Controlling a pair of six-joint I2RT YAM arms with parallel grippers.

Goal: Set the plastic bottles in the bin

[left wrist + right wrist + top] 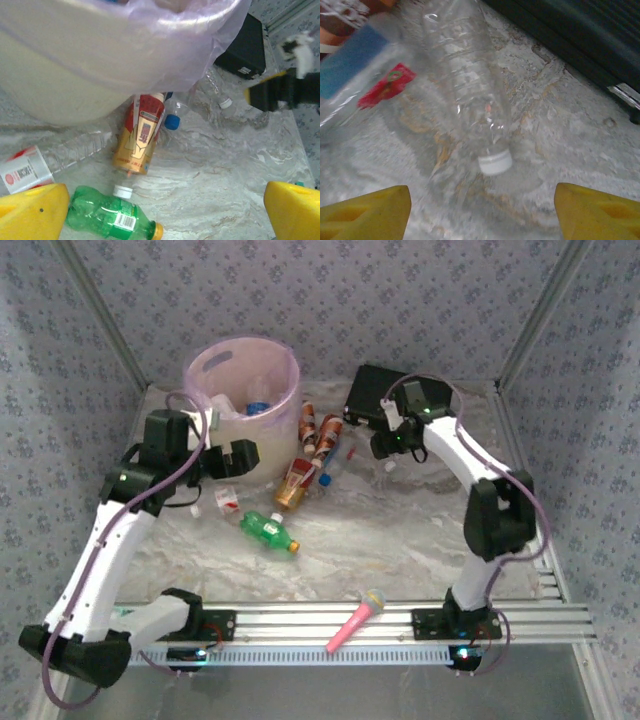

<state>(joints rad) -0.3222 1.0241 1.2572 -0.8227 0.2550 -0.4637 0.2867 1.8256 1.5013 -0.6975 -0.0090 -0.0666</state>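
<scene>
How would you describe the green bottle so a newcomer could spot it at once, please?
Find the pale-pink bin at the table's far left. Bottles lie scattered in front of it. The green bottle lies on its side closest to the near edge, the only green one, orange-capped.

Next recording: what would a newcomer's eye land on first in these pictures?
The big pale-pink bin stands far left on the table, a jumble of bottles lying at its foot and a green bottle nearer. The right hand hangs open over a clear white-capped bottle beside the black case. A pink toy microphone lies on the near rail.
</scene>
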